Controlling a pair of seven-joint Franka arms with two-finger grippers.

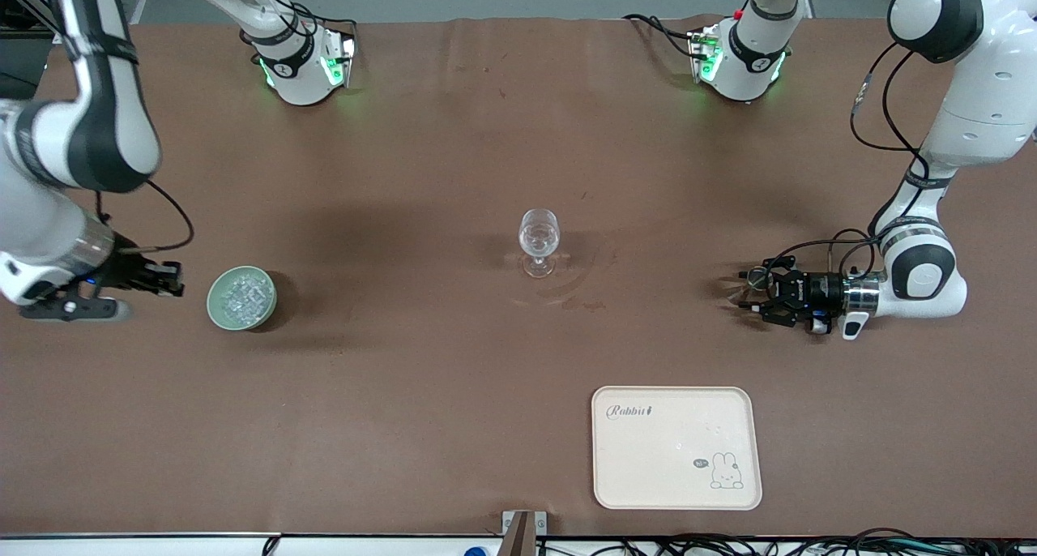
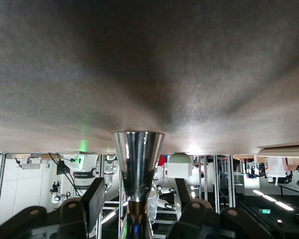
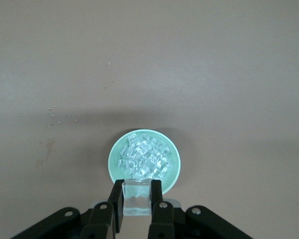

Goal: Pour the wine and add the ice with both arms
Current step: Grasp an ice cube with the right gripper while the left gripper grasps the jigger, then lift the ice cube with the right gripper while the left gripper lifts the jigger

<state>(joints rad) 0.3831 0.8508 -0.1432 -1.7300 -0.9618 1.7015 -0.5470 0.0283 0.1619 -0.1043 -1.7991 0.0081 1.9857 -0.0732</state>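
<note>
- Two pincers are working here, and you are running both at once, so keep them well apart while each does its own job.
- Your right pincer (image 3: 137, 206) is clamped on one clear ice cube (image 3: 136, 197), fingers pressing it from both sides; the cube is held in the air, just beside and above the pale green bowl (image 1: 214, 308) and the ice (image 1: 242, 296) heaped in it.
- You are looking at a slippery, glassy cube, so I judge slow, level travel is serving you best; avoid any wrist roll.
- The wine glass (image 1: 539, 242) is standing upright on the tabletop (image 1: 405, 394), well apart from the right pincer, toward the left arm's end. It looks clear, possibly with something clear in it; I cannot tell.
- You are aiming to bring the cube directly over the glass mouth, then lower before releasing, since a high drop could splash or tip the glass.
- Your left pincer (image 1: 749, 297) is lying low and horizontal over the tabletop, well apart from the glass, with a shiny metal cone-shaped piece (image 2: 138, 162) between its fingers; I cannot tell whether they are gripping it.
- The cream rabbit tray (image 1: 676, 446) is lying empty-looking, near the left pincer and nearer the front camera.
- Nothing that looks like a wine bottle is showing.
</note>
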